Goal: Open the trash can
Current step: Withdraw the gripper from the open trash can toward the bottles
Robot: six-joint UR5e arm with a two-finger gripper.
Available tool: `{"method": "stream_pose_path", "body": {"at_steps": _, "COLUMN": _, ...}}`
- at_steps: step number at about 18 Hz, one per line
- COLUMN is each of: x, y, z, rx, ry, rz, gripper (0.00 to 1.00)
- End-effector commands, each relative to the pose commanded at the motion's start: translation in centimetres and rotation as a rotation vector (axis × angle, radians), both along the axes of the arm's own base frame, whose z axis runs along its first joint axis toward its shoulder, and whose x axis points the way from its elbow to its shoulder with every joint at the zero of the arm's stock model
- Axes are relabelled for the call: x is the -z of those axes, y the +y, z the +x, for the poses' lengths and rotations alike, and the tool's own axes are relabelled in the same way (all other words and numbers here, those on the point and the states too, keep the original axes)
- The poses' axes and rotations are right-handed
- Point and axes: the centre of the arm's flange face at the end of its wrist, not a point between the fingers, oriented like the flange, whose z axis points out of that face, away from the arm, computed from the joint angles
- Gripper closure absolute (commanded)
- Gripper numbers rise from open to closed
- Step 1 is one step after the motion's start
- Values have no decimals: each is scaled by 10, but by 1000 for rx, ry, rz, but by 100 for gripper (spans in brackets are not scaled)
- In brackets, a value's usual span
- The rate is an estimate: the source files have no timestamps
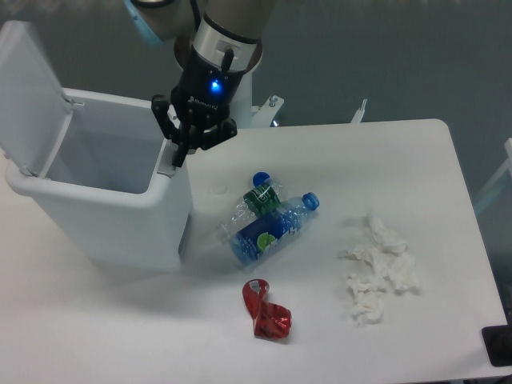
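The trash can [104, 220] is a large white rectangular bin at the left of the table. Its flat lid [28, 92] stands swung up and back at the far left, so the bin's inside shows. A light grey tab [167, 166] sits on the bin's right rim. My gripper [181, 157] hangs just above that rim, fingers pointing down at the tab and close together. Nothing shows between the fingers.
Two crushed plastic bottles [268, 224] with blue caps lie right of the bin. A crumpled red can [266, 312] lies in front of them. Crumpled white tissues [378, 268] lie at the right. The table's right edge [472, 208] is near them.
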Motion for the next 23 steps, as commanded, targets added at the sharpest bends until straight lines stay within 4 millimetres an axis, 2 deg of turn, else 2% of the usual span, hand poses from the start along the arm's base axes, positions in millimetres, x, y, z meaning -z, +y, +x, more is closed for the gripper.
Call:
{"method": "stream_pose_path", "body": {"at_steps": 2, "x": -6, "y": 1, "z": -2, "rx": -2, "ry": 11, "rz": 6, "gripper": 50}}
{"method": "stream_pose_path", "body": {"at_steps": 3, "x": -8, "y": -1, "z": -5, "rx": -8, "ry": 16, "rz": 9, "gripper": 41}}
{"method": "stream_pose_path", "body": {"at_steps": 4, "x": -11, "y": -5, "z": -13, "rx": -25, "ry": 23, "rz": 16, "gripper": 24}}
{"method": "stream_pose_path", "body": {"at_steps": 5, "x": -12, "y": -8, "z": -21, "rx": -39, "ry": 33, "rz": 23, "gripper": 0}}
{"method": "stream_pose_path", "body": {"at_steps": 7, "x": -2, "y": -8, "z": -42, "rx": -65, "ry": 37, "rz": 25, "gripper": 0}}
{"method": "stream_pose_path", "body": {"at_steps": 9, "x": -3, "y": -15, "z": -55, "rx": -88, "ry": 55, "rz": 35, "gripper": 0}}
{"method": "stream_pose_path", "body": {"at_steps": 10, "x": 0, "y": -18, "z": -68, "rx": -109, "ry": 67, "rz": 42, "gripper": 0}}
{"method": "stream_pose_path", "body": {"at_steps": 14, "x": 20, "y": -26, "z": -106, "rx": -153, "ry": 95, "rz": -1, "gripper": 0}}
{"method": "stream_pose_path", "body": {"at_steps": 15, "x": 27, "y": -26, "z": -111, "rx": -140, "ry": 110, "rz": -18, "gripper": 0}}
{"method": "stream_pose_path", "body": {"at_steps": 19, "x": 67, "y": -26, "z": -158, "rx": -64, "ry": 189, "rz": -139, "gripper": 0}}
{"method": "stream_pose_path", "body": {"at_steps": 21, "x": 90, "y": -37, "z": -182, "rx": 1, "ry": 258, "rz": -251, "gripper": 0}}
{"method": "stream_pose_path", "body": {"at_steps": 23, "x": 104, "y": -46, "z": -194, "rx": 130, "ry": 316, "rz": -292, "gripper": 0}}
